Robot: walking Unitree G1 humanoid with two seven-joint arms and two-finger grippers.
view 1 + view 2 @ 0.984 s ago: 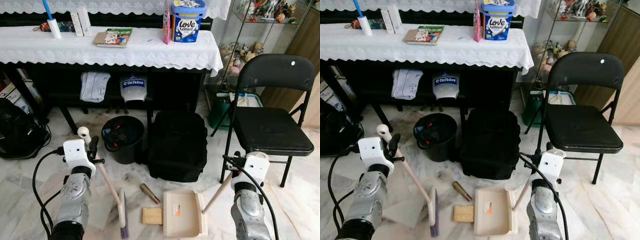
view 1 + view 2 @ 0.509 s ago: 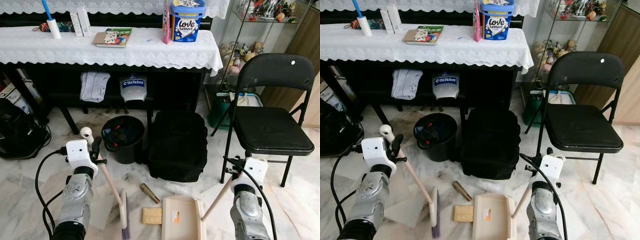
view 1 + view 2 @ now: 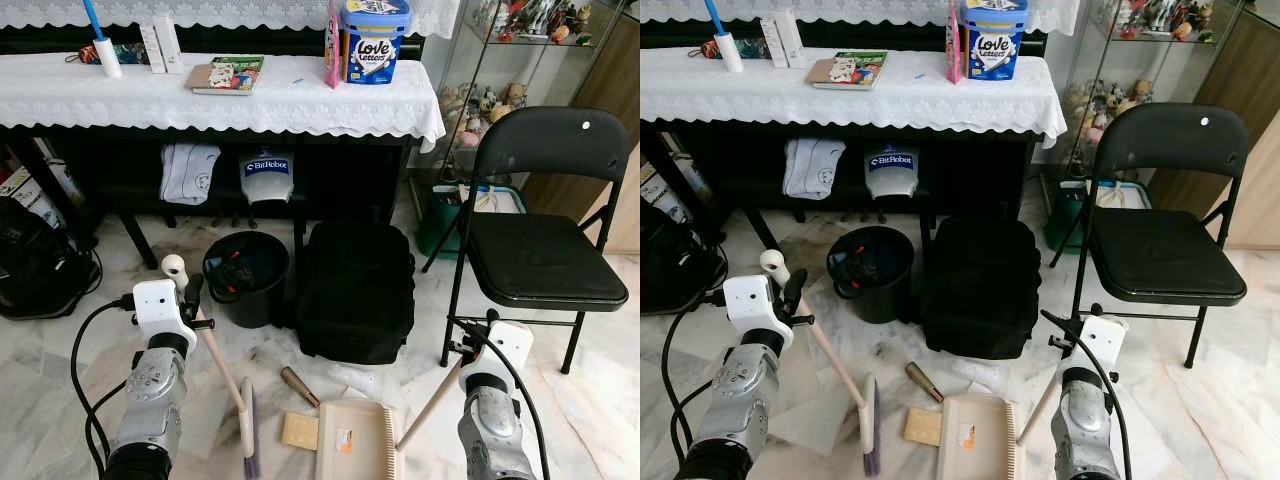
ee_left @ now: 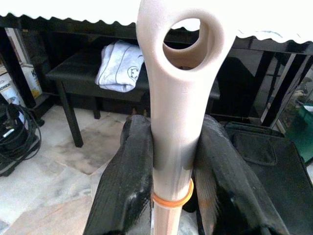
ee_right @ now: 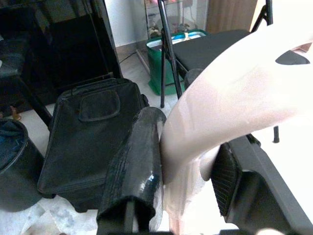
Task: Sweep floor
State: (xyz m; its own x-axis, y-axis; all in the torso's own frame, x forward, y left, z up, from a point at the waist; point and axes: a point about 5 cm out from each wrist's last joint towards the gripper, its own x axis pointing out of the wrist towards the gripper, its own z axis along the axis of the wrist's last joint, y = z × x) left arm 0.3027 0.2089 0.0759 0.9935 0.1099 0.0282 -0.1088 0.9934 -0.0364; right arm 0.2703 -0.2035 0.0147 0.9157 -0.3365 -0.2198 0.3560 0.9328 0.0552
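From the head views, the left pincer (image 3: 186,296) grips the brush (image 3: 245,436) by its handle, which slants down to bristles on the floor (image 3: 40,380) beside the tan block (image 3: 300,430), ready to push it into the dustpan (image 3: 352,452). The left wrist view shows fingers (image 4: 128,176) clamping that handle; in the right wrist view the right pincer (image 5: 183,166) clasps the dustpan's handle.

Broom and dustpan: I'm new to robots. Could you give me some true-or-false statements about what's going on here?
1. The left pincer grips the broom. True.
2. The right pincer is empty. False: it holds the dustpan handle.
3. A tan block lies between broom and dustpan. True.
4. The bin sits on the chair. False: it stands on the floor beside the black bag.
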